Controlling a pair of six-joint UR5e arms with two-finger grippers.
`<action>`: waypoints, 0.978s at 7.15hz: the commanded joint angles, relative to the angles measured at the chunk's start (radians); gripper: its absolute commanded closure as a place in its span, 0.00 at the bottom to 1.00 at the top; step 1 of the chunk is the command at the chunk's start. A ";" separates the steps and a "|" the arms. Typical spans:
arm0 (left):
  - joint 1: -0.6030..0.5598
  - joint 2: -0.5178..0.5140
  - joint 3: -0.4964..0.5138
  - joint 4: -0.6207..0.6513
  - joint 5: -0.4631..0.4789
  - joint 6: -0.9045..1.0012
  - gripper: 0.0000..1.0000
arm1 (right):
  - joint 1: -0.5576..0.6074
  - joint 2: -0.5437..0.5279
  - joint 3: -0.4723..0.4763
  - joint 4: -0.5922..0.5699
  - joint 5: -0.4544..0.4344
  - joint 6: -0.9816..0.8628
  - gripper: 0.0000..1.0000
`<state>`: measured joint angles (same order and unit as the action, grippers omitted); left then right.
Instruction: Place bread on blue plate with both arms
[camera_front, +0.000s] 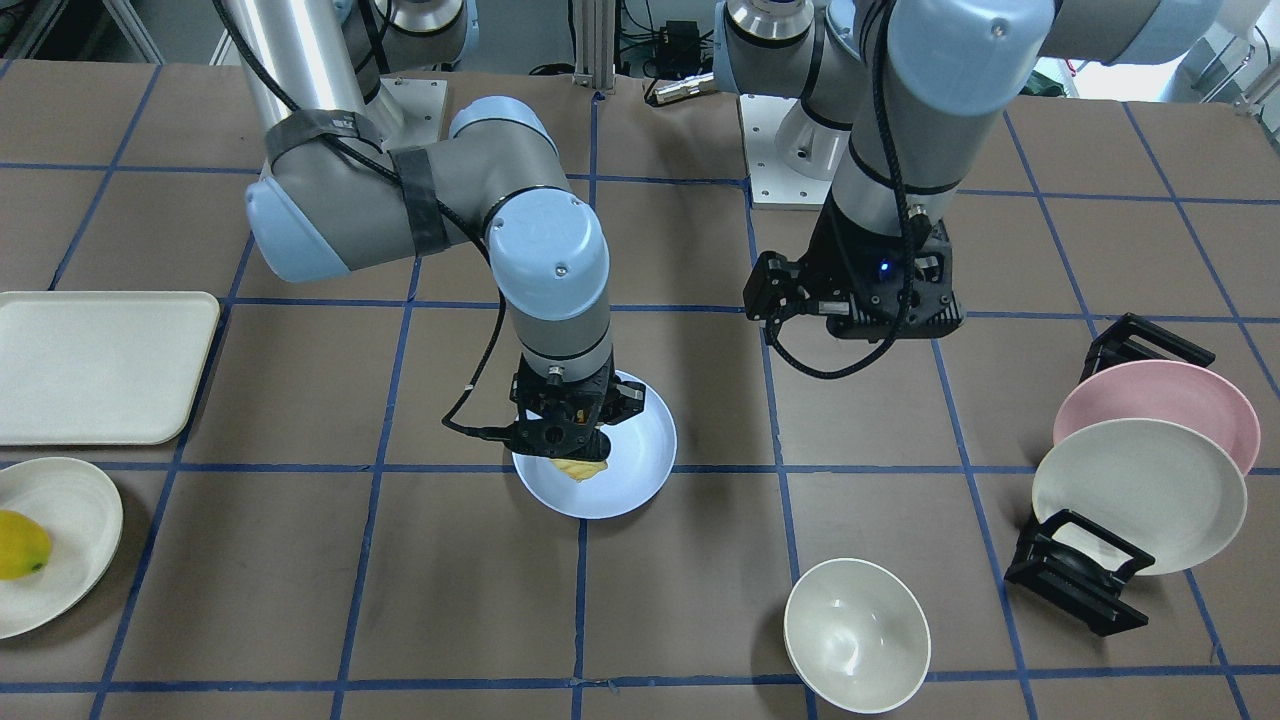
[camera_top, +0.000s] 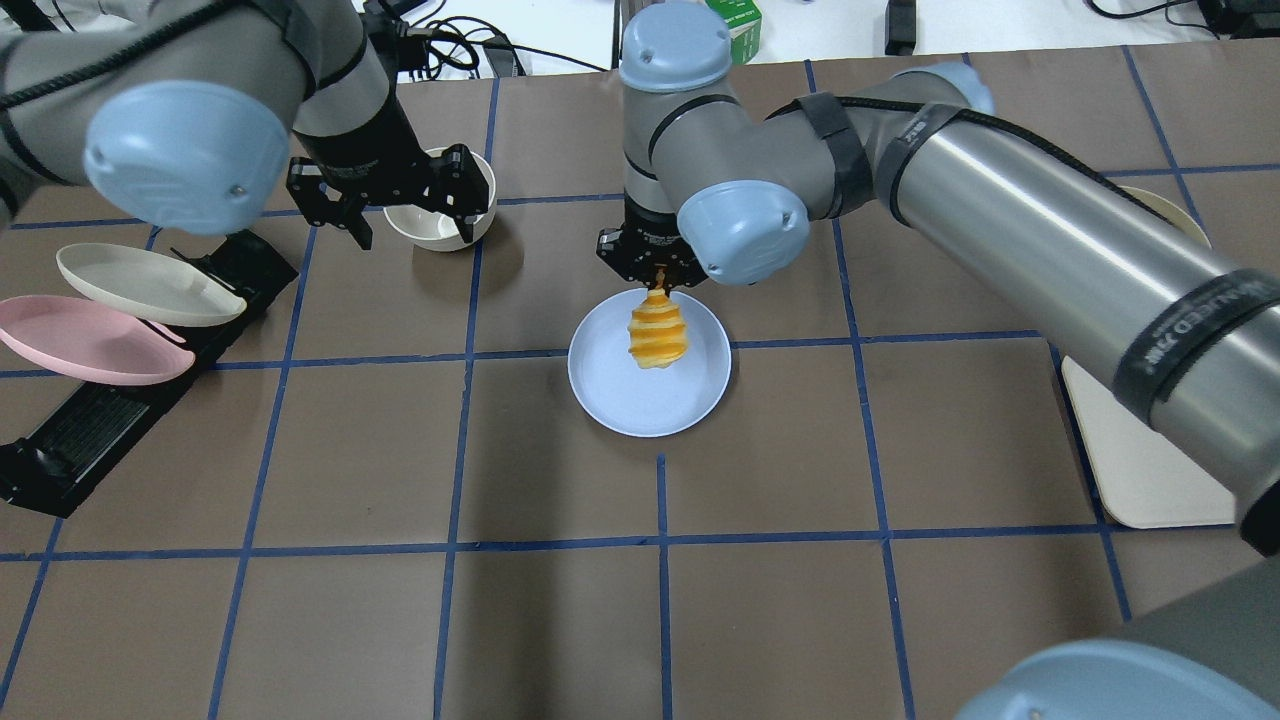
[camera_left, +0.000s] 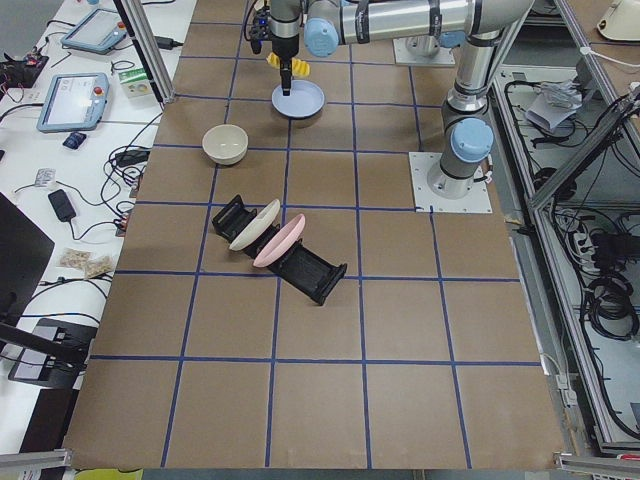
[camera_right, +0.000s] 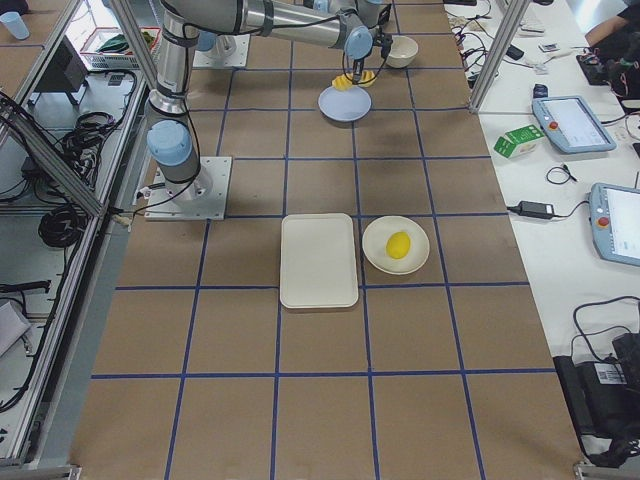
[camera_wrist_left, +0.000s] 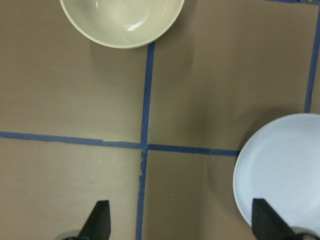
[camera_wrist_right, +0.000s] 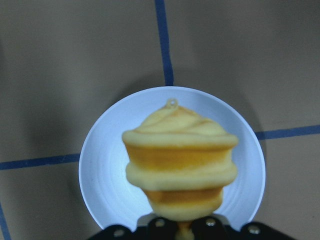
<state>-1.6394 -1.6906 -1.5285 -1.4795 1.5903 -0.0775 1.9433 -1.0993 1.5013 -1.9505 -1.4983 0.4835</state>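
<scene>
My right gripper (camera_top: 655, 283) is shut on one end of the bread (camera_top: 658, 335), a ridged yellow-orange loaf. The bread hangs end-down over the blue plate (camera_top: 620, 400) at the table's middle. The right wrist view shows the bread (camera_wrist_right: 180, 165) centred over the plate (camera_wrist_right: 102, 170). I cannot tell whether its lower tip touches the plate. In the front view the bread (camera_front: 580, 468) sticks out below the gripper. My left gripper (camera_top: 410, 225) is open and empty above the table, between the plate (camera_wrist_left: 285, 170) and a bowl; its fingertips (camera_wrist_left: 98, 220) stand wide apart.
A cream bowl (camera_top: 440, 215) sits just beyond my left gripper. A black rack (camera_top: 90, 420) holds a pink plate (camera_top: 85, 345) and a cream plate (camera_top: 140, 285). A cream tray (camera_front: 100, 365) and a cream plate with a lemon (camera_front: 20, 545) lie on my right.
</scene>
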 joint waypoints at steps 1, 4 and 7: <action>0.044 0.072 0.037 -0.115 -0.001 0.093 0.00 | 0.028 0.065 0.002 -0.004 0.001 -0.014 1.00; 0.058 0.066 0.018 -0.107 -0.013 0.076 0.00 | 0.039 0.078 0.045 -0.002 0.001 -0.013 0.83; 0.056 0.069 0.011 -0.105 -0.013 0.096 0.00 | 0.039 0.087 0.048 -0.060 0.001 -0.016 0.00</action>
<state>-1.5823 -1.6235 -1.5157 -1.5870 1.5771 0.0037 1.9816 -1.0138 1.5489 -1.9785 -1.4972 0.4682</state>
